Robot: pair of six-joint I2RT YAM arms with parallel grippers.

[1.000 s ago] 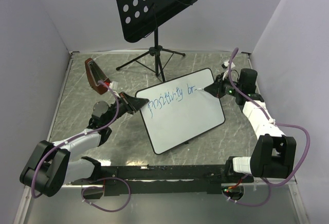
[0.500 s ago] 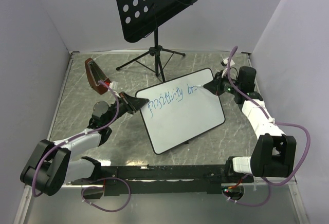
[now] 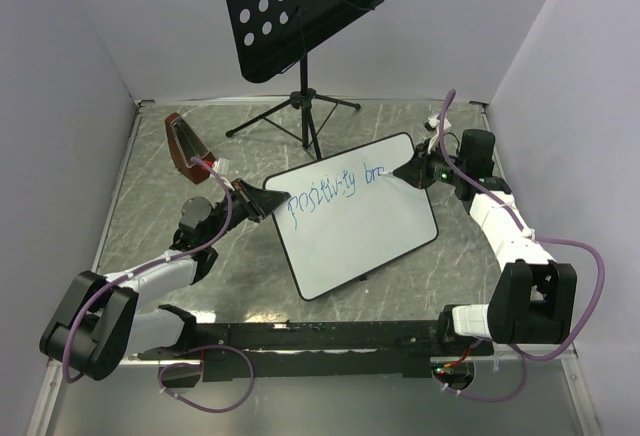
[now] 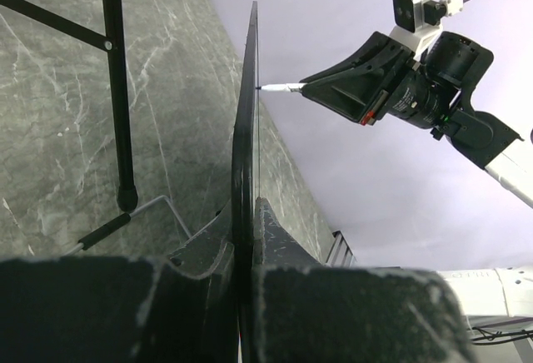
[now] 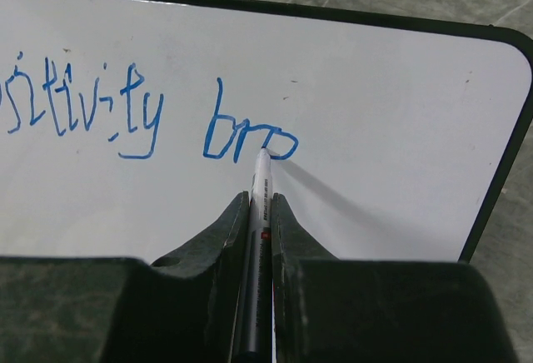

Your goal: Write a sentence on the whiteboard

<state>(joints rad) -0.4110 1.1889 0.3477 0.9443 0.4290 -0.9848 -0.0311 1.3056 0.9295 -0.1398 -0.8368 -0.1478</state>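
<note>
The whiteboard (image 3: 360, 231) is held tilted above the table, and my left gripper (image 3: 270, 201) is shut on its left edge. In the left wrist view the whiteboard (image 4: 246, 130) shows edge-on, clamped in the left gripper (image 4: 247, 217). The sentence (image 3: 335, 191) in blue reads "positivity bro" along the top. My right gripper (image 3: 408, 172) is shut on a white marker (image 5: 260, 192). The marker's tip touches the board at the last letter of the sentence (image 5: 250, 140). The right gripper (image 5: 260, 201) points at the whiteboard (image 5: 391, 80) near its right end.
A black perforated music stand (image 3: 300, 6) rises behind the board, its tripod legs (image 3: 300, 116) on the marbled table. One stand leg (image 4: 117, 88) runs close behind the board. A brown object (image 3: 184, 148) lies at the left. Grey walls close in both sides.
The right gripper and marker have shifted slightly left along the board. The writing has grown from "br" to "bro". The left arm and the board have stayed still.
</note>
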